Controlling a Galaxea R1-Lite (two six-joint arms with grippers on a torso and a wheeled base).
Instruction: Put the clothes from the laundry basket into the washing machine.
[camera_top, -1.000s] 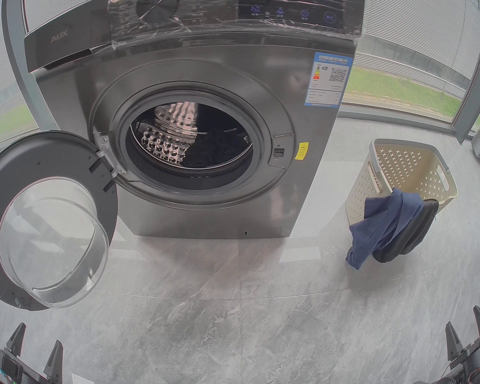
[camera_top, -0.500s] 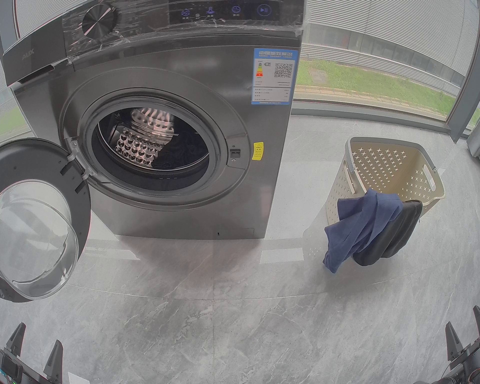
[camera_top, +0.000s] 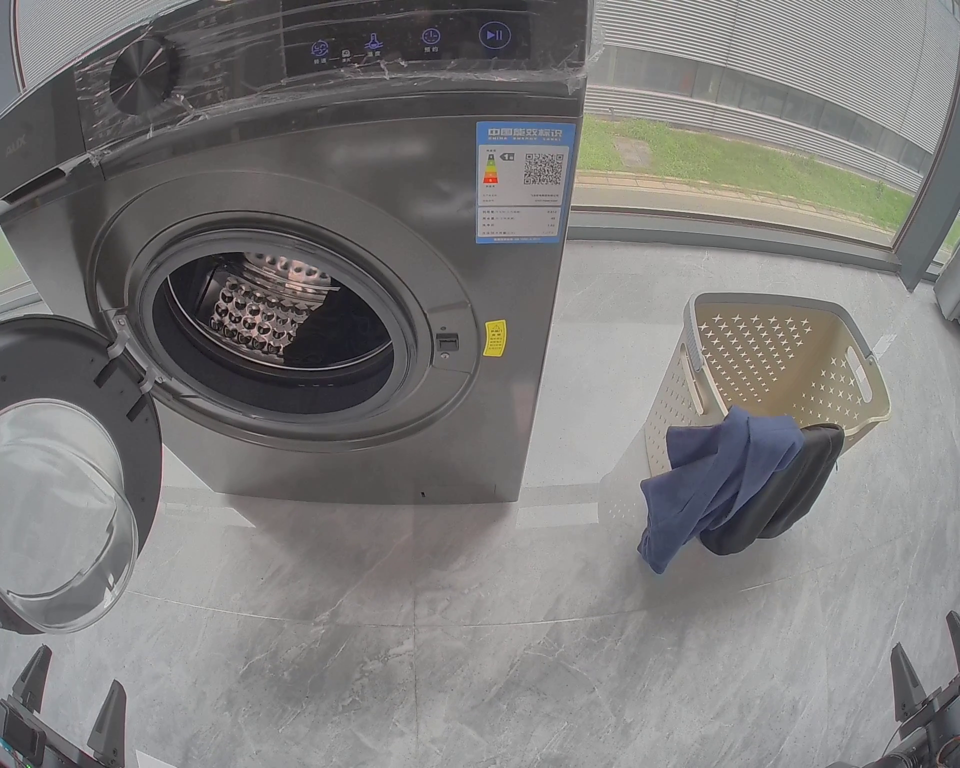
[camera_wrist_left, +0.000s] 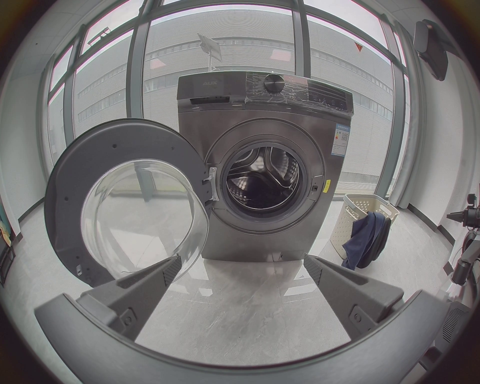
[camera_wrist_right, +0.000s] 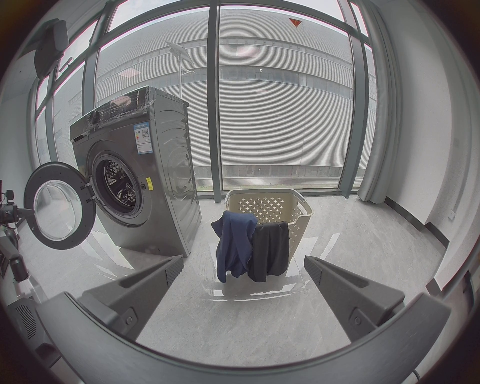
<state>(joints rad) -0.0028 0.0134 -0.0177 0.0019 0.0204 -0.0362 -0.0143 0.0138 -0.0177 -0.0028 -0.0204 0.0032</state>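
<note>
Blue garment (camera_top: 712, 478) and black garment (camera_top: 795, 492) hang side by side over the near rim of the beige laundry basket (camera_top: 779, 347), right of the silver washing machine (camera_top: 330, 170), whose round door (camera_top: 45, 365) stands wide open on the left. Left end effector (camera_top: 72, 688) and right end effector (camera_top: 928, 648) sit low and near, both spread open, holding nothing.

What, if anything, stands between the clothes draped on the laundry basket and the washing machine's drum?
Nothing visible does. The door is swung open on the robot's left, the drum opening is unblocked, and only bare floor separates the clothes from the washing machine.
</note>
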